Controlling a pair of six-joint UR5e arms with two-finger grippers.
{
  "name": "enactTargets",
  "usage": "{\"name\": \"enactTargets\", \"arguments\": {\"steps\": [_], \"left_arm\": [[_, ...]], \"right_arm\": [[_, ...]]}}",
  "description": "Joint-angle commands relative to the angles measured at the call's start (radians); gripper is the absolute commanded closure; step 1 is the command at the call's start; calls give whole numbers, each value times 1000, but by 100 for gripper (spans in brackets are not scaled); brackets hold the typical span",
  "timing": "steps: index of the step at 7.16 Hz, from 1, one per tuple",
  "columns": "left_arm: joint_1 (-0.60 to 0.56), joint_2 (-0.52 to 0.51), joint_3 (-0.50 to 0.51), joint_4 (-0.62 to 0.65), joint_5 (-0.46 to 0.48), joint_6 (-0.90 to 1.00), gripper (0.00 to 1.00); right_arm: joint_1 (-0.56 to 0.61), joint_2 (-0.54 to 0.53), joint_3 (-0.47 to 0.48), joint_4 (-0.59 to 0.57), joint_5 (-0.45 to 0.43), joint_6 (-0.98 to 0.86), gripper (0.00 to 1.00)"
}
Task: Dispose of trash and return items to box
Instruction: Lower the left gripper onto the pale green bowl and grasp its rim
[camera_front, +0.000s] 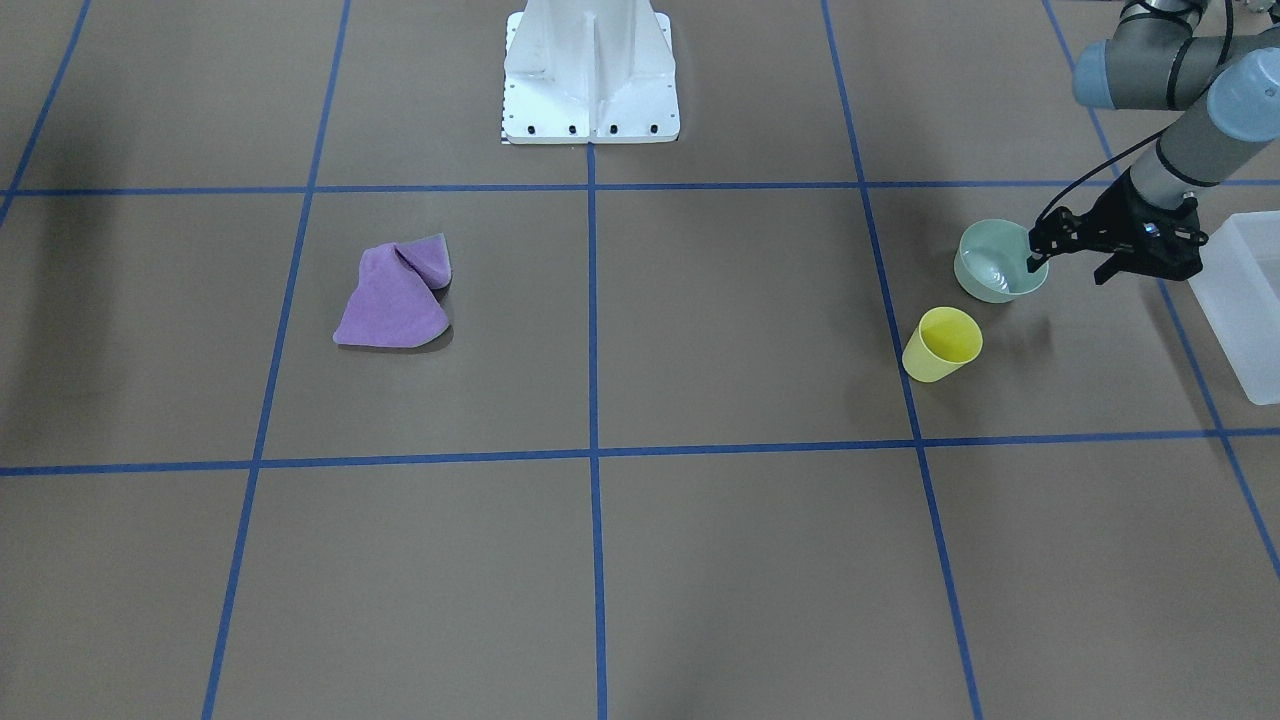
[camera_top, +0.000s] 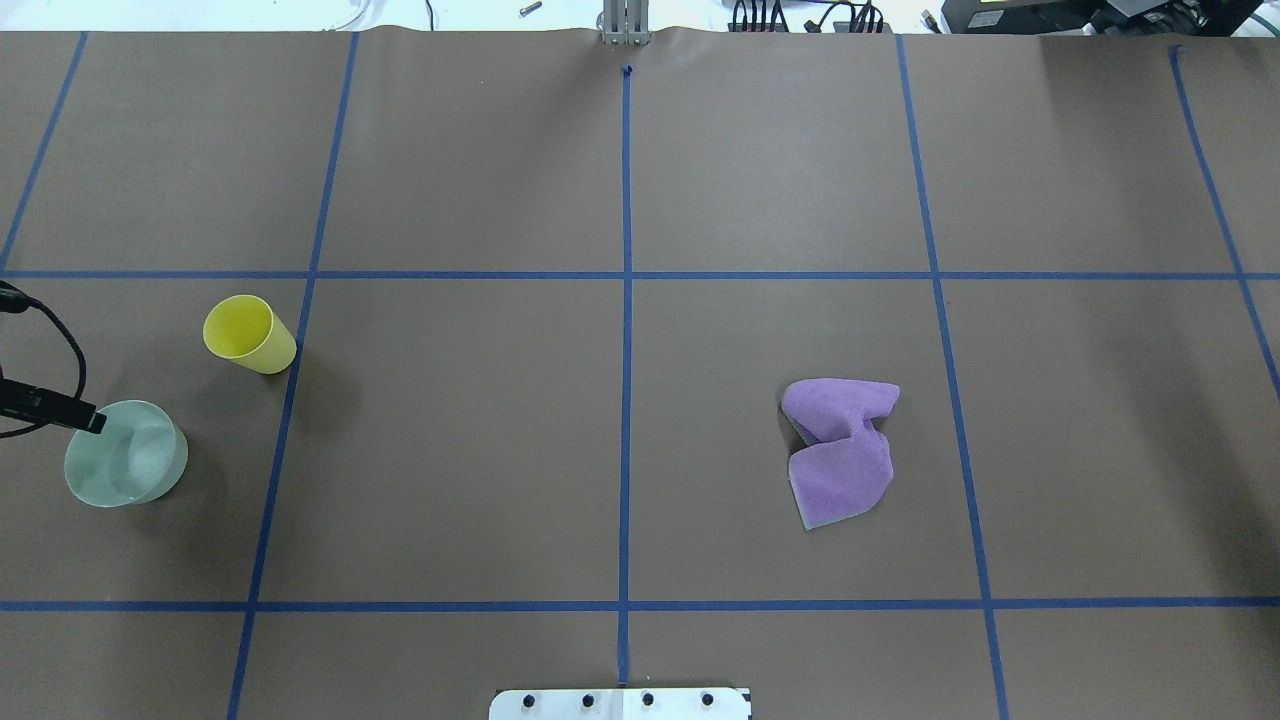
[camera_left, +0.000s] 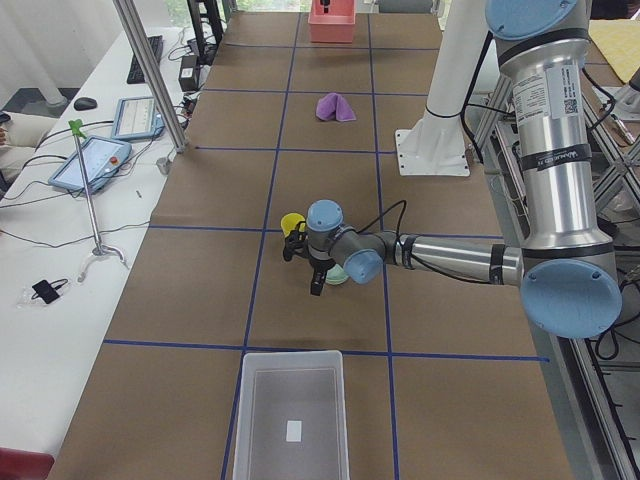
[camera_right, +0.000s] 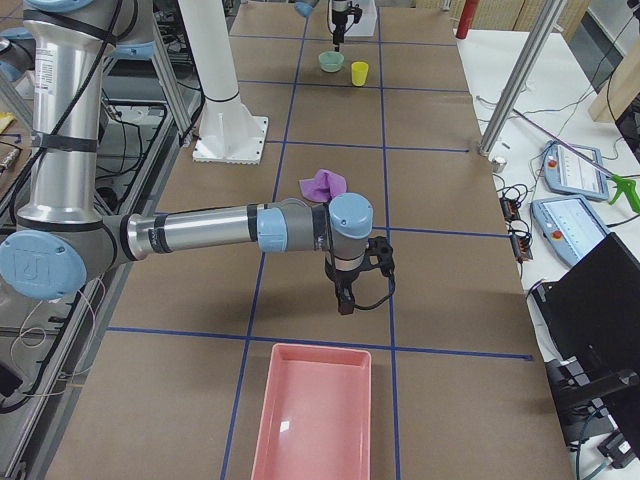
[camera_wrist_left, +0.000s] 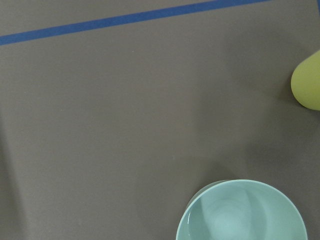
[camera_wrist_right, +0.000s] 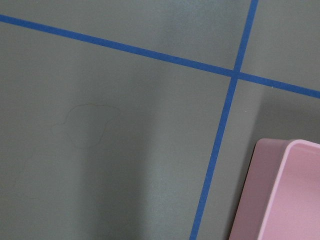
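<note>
The mint-green bowl (camera_front: 990, 268) stands upright on the table's left side, and it also shows in the overhead view (camera_top: 125, 467) and the left wrist view (camera_wrist_left: 242, 212). The yellow cup (camera_front: 942, 343) stands upright beside it, a little apart. My left gripper (camera_front: 1068, 272) is open and straddles the bowl's rim on the bin side, with one finger (camera_top: 88, 418) over the inside. The translucent white bin (camera_front: 1245, 300) stands just beyond it and looks empty (camera_left: 290, 420). My right gripper (camera_right: 345, 295) hangs over bare table; it is open.
A crumpled purple cloth (camera_front: 395, 295) lies on the table's right half. A pink tray (camera_right: 310, 415) stands at the right end, with its corner in the right wrist view (camera_wrist_right: 280, 200). The white pedestal (camera_front: 590, 90) stands at the robot's side.
</note>
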Motion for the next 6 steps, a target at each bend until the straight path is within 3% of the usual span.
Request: {"name": "enactTargets", "arguments": {"steps": [1, 2, 3, 5, 6], "left_arm": [[67, -33, 12, -1, 7, -69, 4], [64, -34, 15, -1, 6, -75, 66], [62, -27, 15, -1, 6, -74, 100], [58, -16, 13, 2, -12, -63, 100], [44, -10, 15, 1, -76, -53, 100]], "right_arm": [[-9, 0, 0, 0, 0, -1, 0], [-14, 0, 0, 0, -2, -1, 0], [-21, 0, 0, 0, 0, -1, 0], [-27, 0, 0, 0, -2, 0, 0], [-31, 0, -1, 0, -2, -1, 0]]}}
